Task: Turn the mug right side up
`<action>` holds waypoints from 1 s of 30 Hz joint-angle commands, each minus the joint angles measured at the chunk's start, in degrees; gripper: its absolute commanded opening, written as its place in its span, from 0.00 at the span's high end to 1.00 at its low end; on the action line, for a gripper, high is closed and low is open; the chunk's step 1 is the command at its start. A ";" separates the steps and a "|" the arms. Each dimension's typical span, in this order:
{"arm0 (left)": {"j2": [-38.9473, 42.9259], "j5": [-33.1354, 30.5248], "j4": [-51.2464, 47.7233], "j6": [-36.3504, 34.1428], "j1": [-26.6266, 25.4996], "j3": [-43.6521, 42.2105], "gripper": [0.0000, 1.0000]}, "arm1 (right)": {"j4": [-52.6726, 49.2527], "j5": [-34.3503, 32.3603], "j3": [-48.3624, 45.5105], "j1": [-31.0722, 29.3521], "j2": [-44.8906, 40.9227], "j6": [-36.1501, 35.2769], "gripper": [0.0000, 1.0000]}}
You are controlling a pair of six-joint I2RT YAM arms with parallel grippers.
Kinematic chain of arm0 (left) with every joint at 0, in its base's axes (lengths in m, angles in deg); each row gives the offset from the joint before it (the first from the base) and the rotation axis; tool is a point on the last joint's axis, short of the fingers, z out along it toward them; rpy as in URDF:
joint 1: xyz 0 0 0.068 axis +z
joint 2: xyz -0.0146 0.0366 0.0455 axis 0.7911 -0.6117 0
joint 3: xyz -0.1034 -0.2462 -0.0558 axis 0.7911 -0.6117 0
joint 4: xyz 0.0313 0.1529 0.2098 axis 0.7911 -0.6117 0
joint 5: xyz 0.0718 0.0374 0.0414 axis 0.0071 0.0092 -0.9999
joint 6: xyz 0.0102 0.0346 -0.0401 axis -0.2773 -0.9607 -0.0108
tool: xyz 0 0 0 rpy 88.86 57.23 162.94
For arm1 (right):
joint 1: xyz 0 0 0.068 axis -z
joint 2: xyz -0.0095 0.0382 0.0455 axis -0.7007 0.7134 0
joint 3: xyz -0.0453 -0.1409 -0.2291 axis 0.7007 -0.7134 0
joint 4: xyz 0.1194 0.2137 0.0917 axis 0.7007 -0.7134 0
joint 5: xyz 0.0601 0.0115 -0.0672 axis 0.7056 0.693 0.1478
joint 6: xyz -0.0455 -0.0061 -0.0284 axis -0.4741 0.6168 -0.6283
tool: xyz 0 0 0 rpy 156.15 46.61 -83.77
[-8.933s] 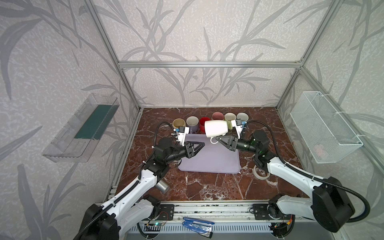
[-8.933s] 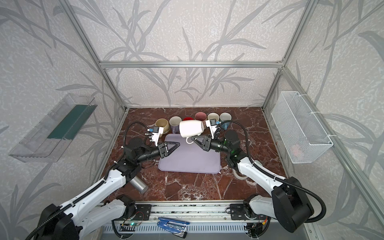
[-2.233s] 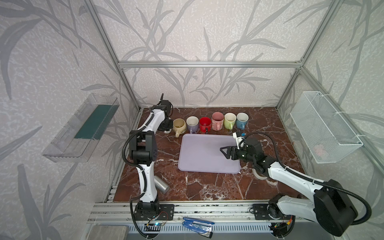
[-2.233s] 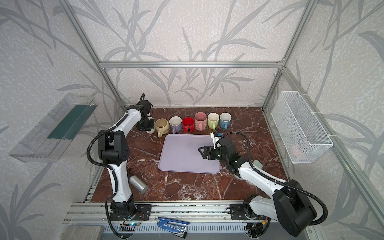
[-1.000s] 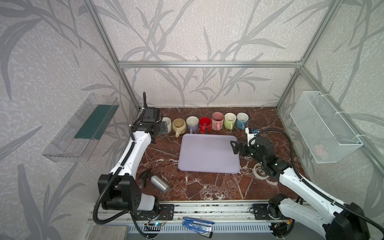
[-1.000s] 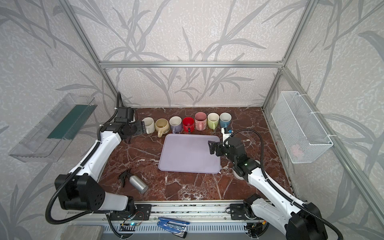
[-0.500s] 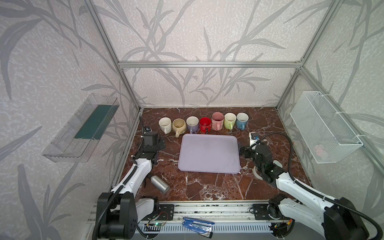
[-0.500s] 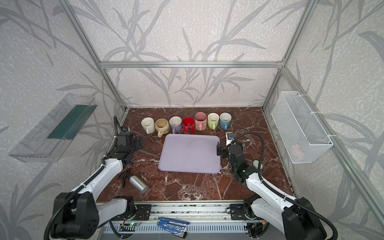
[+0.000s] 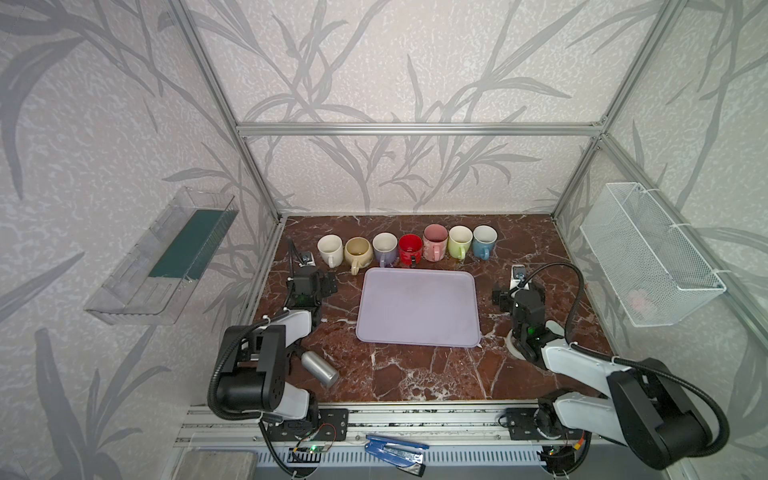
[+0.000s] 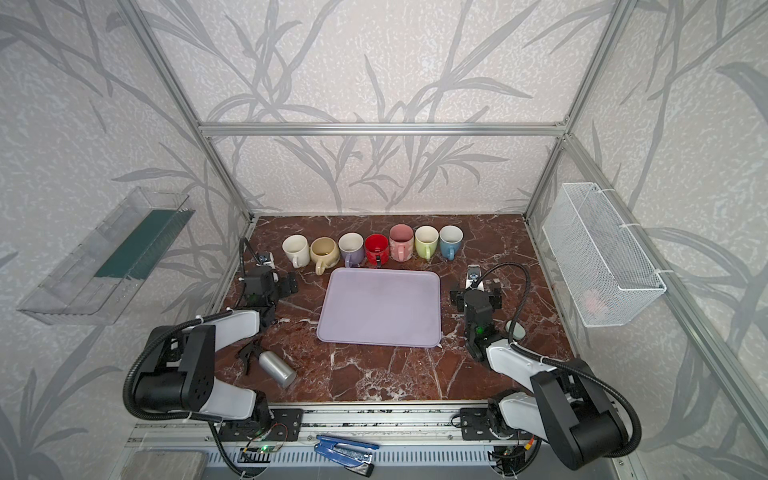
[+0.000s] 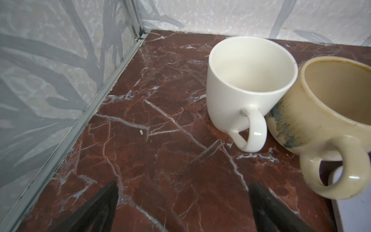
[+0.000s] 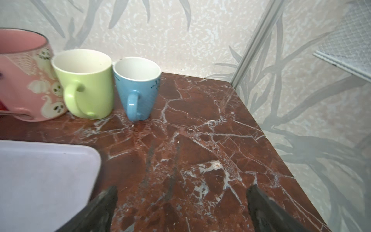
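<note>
The white mug stands upright at the counter's eleven o'clock, touching the beige mug at its three o'clock. The left end effector and right end effector are both spread apart, empty.

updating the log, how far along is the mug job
Looks done: the white mug stands mouth up beside the beige mug. In hand: nothing; left end effector and right end effector are both open, empty. Remaining: no mug in view is upside down.

Cut by frame edge: left gripper jaws, beige mug, pink mug; pink item in wire basket unidentifiable.
</note>
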 commanded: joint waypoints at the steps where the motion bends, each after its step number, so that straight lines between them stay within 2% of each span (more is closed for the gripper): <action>1: -1.11 2.30 9.51 -1.38 0.29 -2.99 0.01 | 19.08 -2.52 -2.64 0.24 6.14 -4.92 0.01; 4: -1.03 2.80 11.08 -1.36 0.38 -3.97 0.01 | 33.98 -4.39 -3.98 0.43 14.71 -8.03 0.01; 6: -1.20 3.98 17.37 -1.88 0.29 -7.38 0.01 | 35.49 -4.66 -3.37 0.34 18.11 -7.90 0.01; 8: -3.87 4.48 28.30 -2.75 -0.01 -11.64 0.01 | 36.30 -0.13 -4.01 0.42 18.75 -8.77 0.01; 11: -2.19 5.39 18.79 -2.20 0.28 -8.27 0.00 | 36.15 4.15 -3.82 0.78 19.28 -9.74 0.01; 13: -2.87 5.83 20.68 -1.97 0.65 -8.54 0.01 | 36.02 8.30 -4.42 2.83 19.25 -7.98 0.01; 14: -3.82 5.83 23.86 -2.34 0.66 -9.23 0.00 | 34.83 11.24 -4.07 4.30 19.69 -6.53 0.01; 16: -2.80 5.79 20.74 -2.05 0.62 -8.71 0.01 | 34.31 11.78 -2.20 5.43 22.05 -6.28 0.01; 19: -3.56 5.64 23.27 -2.34 0.60 -9.25 0.00 | 21.38 12.07 1.81 6.49 18.68 -3.91 0.01; 22: -3.62 5.56 23.45 -2.39 0.57 -9.28 0.01 | 11.24 19.18 5.44 11.38 16.76 0.61 0.01; 25: -3.47 5.26 23.17 -2.23 0.53 -9.30 0.01 | 14.91 19.91 4.57 11.57 17.86 -0.22 0.01; 30: -3.50 5.21 23.20 -2.23 0.53 -9.29 0.01 | 15.17 19.30 4.10 11.24 17.57 -0.16 0.01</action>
